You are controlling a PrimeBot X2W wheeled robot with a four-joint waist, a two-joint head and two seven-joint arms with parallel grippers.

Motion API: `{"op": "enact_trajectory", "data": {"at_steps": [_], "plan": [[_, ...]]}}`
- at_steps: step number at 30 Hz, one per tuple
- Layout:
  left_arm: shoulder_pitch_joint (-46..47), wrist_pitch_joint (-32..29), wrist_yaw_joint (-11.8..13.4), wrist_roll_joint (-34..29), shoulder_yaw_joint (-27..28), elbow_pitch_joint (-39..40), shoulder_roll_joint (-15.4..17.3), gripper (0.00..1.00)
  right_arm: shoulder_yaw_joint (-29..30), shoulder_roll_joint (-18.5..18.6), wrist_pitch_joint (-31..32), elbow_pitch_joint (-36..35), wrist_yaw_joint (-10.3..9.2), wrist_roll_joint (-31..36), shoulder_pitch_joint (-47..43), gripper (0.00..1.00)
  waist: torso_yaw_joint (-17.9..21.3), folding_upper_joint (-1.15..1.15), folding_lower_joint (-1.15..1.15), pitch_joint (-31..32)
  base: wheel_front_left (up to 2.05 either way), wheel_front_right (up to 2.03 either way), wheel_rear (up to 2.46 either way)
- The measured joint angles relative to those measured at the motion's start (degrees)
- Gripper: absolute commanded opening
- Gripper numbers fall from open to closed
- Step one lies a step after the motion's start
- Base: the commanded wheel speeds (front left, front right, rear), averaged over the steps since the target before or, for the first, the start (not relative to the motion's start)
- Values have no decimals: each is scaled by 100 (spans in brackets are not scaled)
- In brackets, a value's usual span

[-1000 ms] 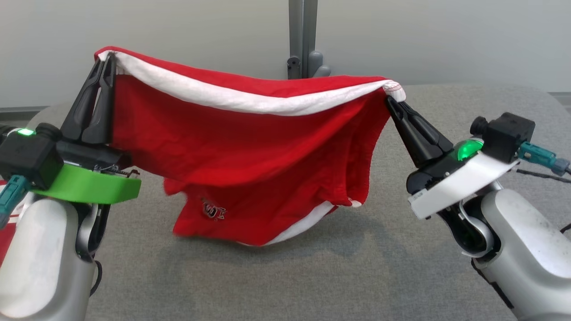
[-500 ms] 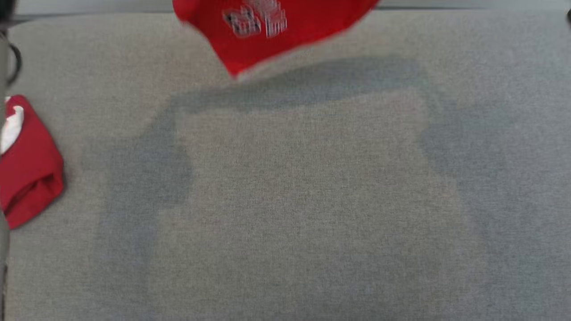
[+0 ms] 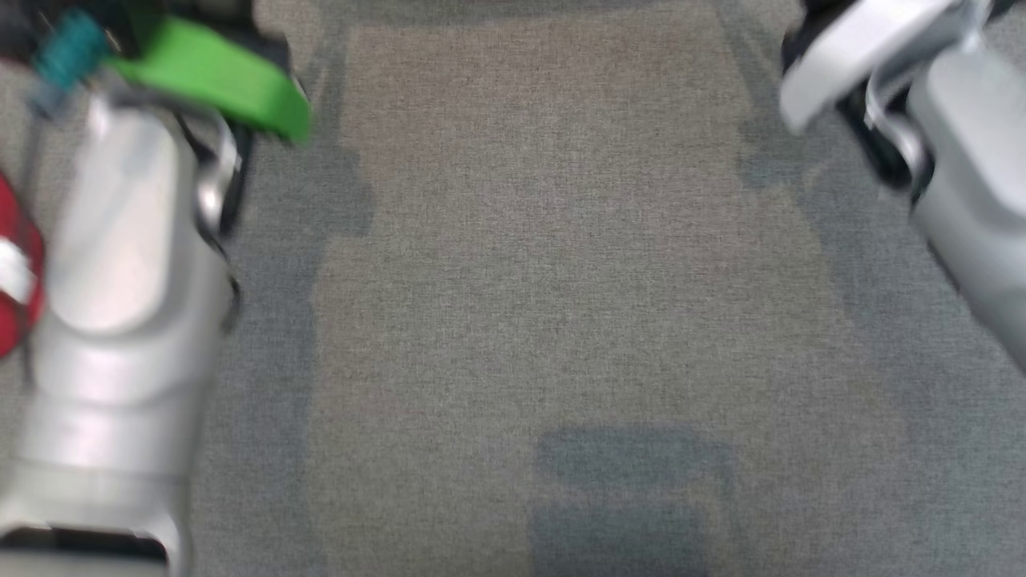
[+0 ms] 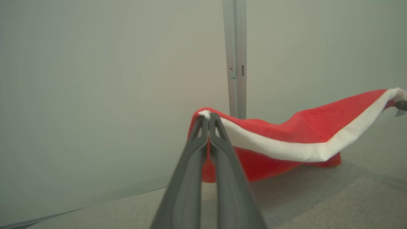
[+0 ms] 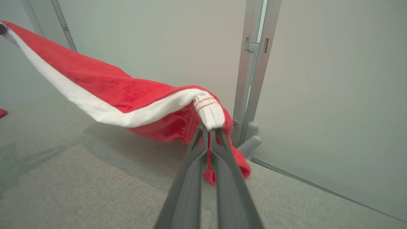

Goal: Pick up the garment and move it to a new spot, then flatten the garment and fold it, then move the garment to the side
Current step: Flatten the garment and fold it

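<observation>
- Tilted steeply down within the last second, by camera motion rather than any move of the cloth; looks now, blurred, onto the bare grey table (image 3: pixel 561 280).
- Still stretched in the air as a second ago: red garment (image 4: pixel 286 133), white waistband uppermost, slung between both grippers over the far part of the table, near the wall post (image 4: pixel 234 57); lower hem close to the table surface, contact impossible to tell.
- Reads as the flattening step, with the downward look probably scouting a landing place; folding not yet begun.
- Framed at the head view's upper corners: pale left forearm (image 3: pixel 120 320) and right forearm (image 3: pixel 970 184).
- Pinched tight on one waistband corner: left gripper (image 4: pixel 210 118); likewise clamped on the opposite elastic corner: right gripper (image 5: pixel 209 131).
- Lying apart at the table's left edge: a second red piece (image 3: pixel 12 272), no part of the hold.
- No legible writing anywhere now; small emblem seen low on the hanging cloth a second ago is out of sight, and was unreadable even then.
</observation>
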State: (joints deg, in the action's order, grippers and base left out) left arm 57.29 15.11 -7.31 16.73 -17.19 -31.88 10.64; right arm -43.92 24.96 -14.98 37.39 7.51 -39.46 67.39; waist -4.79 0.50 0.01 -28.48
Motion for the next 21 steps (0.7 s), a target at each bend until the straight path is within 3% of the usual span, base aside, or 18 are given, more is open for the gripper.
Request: {"op": "enact_trajectory", "data": {"at_steps": [6, 11, 15, 21], "plan": [[-1755, 1, -8, 271, 242, -49, -415, 0, -1160, 605, -2, -608, 1, -1177, -1341, 0, -33, 0, 0, 157, 0, 0, 0], [-2789, 1, -9, 321, 223, -97, -495, 0, -1872, 1021, -10, -1087, -1, -1935, -2166, 0, -23, 0, -1, 532, 0, 0, 0], [-3607, 1, -9, 348, 330, -64, -470, 0, -2156, 1139, -20, -1335, 0, -2553, -2774, 0, 13, 0, -1, 1041, 0, 0, 0], [-4559, 1, -10, 449, 684, 20, -490, 0, -2117, 1137, -18, -1594, -1, -2858, -3766, 0, 18, 0, -2, 1752, 0, 0, 0]]}}
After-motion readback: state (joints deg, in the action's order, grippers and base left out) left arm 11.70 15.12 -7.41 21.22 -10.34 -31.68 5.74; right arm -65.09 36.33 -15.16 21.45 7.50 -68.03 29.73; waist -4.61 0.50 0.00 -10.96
